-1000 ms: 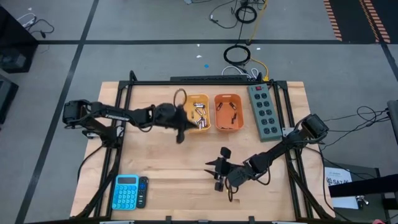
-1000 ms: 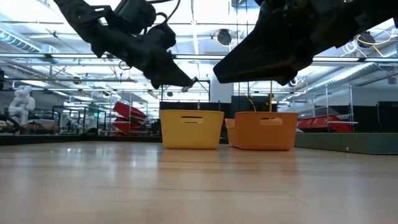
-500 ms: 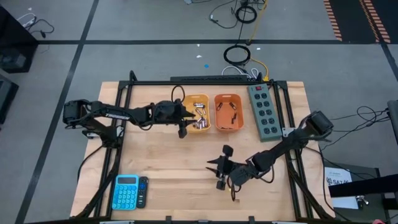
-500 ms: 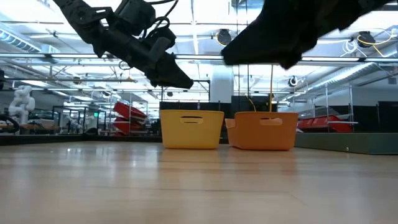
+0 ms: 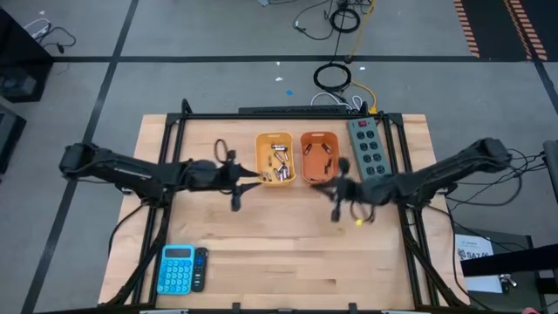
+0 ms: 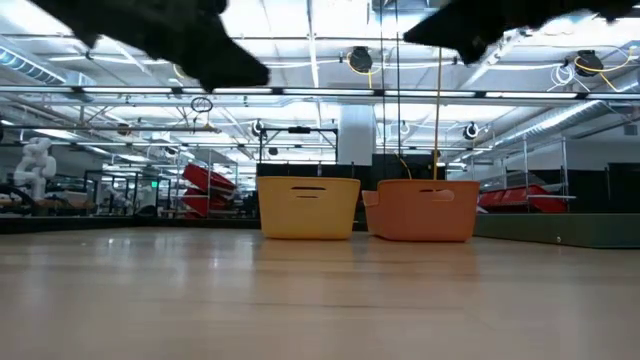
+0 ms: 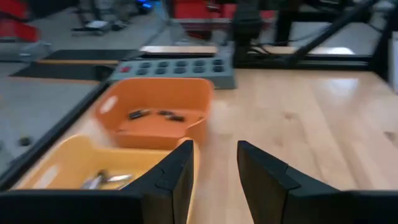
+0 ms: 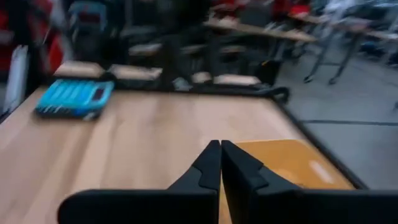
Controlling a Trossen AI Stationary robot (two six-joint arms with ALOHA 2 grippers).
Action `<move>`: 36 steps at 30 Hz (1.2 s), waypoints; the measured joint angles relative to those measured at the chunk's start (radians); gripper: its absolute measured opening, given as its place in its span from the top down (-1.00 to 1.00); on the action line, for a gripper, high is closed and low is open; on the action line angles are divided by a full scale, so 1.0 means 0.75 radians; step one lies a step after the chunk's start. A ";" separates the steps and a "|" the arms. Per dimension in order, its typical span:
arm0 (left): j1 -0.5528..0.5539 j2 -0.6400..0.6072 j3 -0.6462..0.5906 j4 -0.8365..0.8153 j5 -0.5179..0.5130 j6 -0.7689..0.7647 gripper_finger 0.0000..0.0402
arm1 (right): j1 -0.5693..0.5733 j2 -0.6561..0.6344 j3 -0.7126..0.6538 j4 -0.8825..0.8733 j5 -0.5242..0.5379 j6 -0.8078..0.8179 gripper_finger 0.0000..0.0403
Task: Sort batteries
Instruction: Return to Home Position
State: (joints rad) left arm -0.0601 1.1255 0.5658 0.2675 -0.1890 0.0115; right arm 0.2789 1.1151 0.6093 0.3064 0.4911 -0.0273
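Observation:
Two small bins stand side by side at the table's far middle: a yellow bin (image 5: 275, 159) with silvery batteries (image 7: 106, 180) and an orange bin (image 5: 320, 158) with dark batteries (image 7: 155, 114). My left gripper (image 5: 247, 181) hovers open just left of the yellow bin, its fingers (image 7: 180, 174) pointing toward the bins with nothing between them. My right gripper (image 5: 321, 186) hovers at the orange bin's near side, pointing left, its fingers (image 8: 220, 158) shut with nothing visible between them. In the low view both arms are dark blurs above the bins.
A grey-green power strip (image 5: 368, 157) lies right of the orange bin. A blue calculator (image 5: 177, 268) with a dark object beside it lies at the near left corner. Bare wood stretches across the table's middle and near side (image 5: 288, 262).
My right gripper has travelled from the table's near middle toward the far edge, up to the orange bin's near side. My left arm has risen a little and its gripper has drawn back a little from the yellow bin toward the table's left.

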 joint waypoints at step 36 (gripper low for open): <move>-0.232 -0.992 -0.715 0.055 -0.395 -0.148 0.95 | -0.501 -1.485 -0.774 0.068 -0.416 -0.056 1.00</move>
State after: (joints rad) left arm -0.2344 0.3818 0.0299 0.3092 -0.4852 -0.0994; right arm -0.0969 0.0011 0.0289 0.3573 0.1789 -0.0694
